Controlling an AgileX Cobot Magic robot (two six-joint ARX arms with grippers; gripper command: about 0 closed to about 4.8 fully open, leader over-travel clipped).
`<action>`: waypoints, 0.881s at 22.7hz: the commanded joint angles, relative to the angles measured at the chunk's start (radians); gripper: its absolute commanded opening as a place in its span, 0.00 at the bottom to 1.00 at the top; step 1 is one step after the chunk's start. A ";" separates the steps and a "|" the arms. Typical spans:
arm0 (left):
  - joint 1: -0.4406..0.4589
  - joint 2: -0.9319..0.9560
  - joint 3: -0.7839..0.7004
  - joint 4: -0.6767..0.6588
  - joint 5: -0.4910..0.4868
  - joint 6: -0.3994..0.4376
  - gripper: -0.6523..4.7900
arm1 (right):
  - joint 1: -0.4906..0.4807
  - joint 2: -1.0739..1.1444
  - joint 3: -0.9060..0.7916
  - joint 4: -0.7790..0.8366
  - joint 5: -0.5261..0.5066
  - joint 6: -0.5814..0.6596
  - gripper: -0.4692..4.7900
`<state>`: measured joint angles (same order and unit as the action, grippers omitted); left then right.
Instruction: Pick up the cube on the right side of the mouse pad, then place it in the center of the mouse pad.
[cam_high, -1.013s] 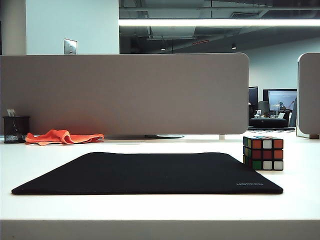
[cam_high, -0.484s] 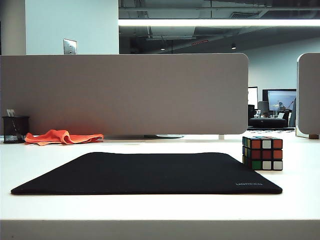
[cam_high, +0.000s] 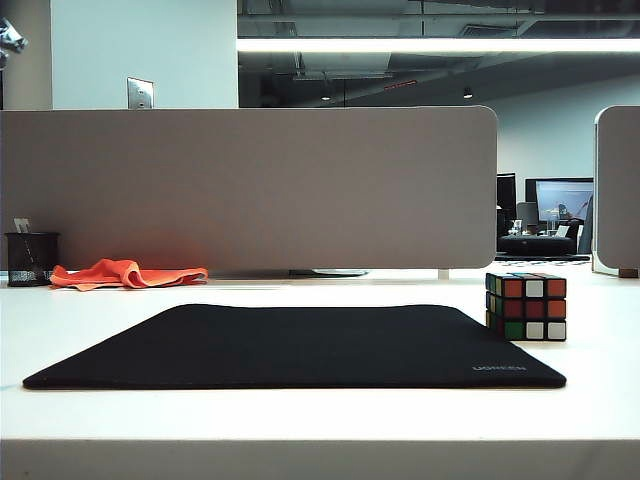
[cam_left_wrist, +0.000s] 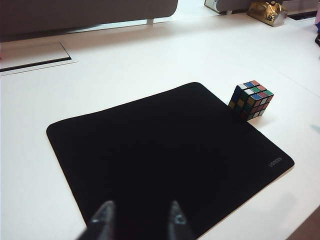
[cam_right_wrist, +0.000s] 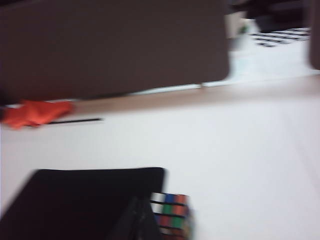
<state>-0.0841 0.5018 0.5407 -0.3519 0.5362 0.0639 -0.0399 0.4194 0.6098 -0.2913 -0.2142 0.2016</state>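
One container shows: a black mesh pen cup at the far left edge of the white surface, against the grey partition; something pale sticks up from it, too small to name.

Seen in its wrist view, the left pincer hangs above the near edge of the mouse pad, its two dark fingertips plainly apart with bare black mat between them, holding nothing and touching nothing. The right pincer shows only as a dark, blurred shape in its own view, closed to a single narrow tip and gripping nothing; it is high above the table, well clear of the cube, and touches nothing. Neither pincer appears in the exterior view, apart from a bit of grey hardware at the top left corner of that picture.

The cube stands on the surface at the right edge of the mouse pad, touching or almost touching that edge, nearer the pad's far right corner than the near corner with the grey lettering. The pad's centre is bare.

An orange cloth lies crumpled along the far edge, right of the pen cup, well apart from pad and cube.
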 joint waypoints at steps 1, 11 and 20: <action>0.002 -0.001 0.007 0.027 0.011 0.003 0.34 | 0.000 0.060 0.066 0.021 -0.024 0.120 0.08; 0.002 -0.001 0.007 0.027 0.025 -0.019 0.34 | 0.103 0.319 0.346 -0.177 0.090 0.035 0.08; -0.048 -0.001 0.007 0.024 0.029 -0.029 0.34 | 0.285 0.647 0.615 -0.391 0.170 -0.151 1.00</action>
<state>-0.1234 0.5018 0.5407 -0.3351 0.5579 0.0475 0.2405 1.0531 1.2114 -0.6930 -0.0120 0.0559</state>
